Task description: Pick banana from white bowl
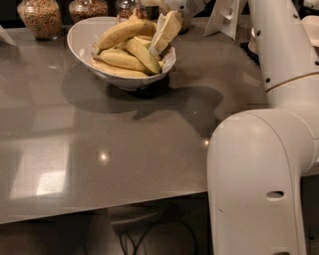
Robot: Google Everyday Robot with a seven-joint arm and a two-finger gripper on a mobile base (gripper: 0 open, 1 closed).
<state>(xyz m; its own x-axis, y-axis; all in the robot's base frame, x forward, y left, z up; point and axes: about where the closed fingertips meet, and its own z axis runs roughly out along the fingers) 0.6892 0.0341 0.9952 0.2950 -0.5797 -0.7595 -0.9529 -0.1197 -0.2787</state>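
The white bowl (79,41) stands at the back of the grey table, with several yellow bananas in it. The banana (122,32), the longest and thickest one, lies on top of the pile, running from the bowl's left side up to the right. My gripper (162,36) reaches down from the upper right over the right side of the bowl. It is at the right end of the banana pile, touching or very close to the fruit. The arm's white links (279,45) fill the right side of the view.
Glass jars of dry goods (40,17) (88,7) stand behind the bowl at the back left. A white stand (227,17) is at the back right. The arm's large white link (259,174) blocks the front right. Cables (149,239) hang below the table's front edge.
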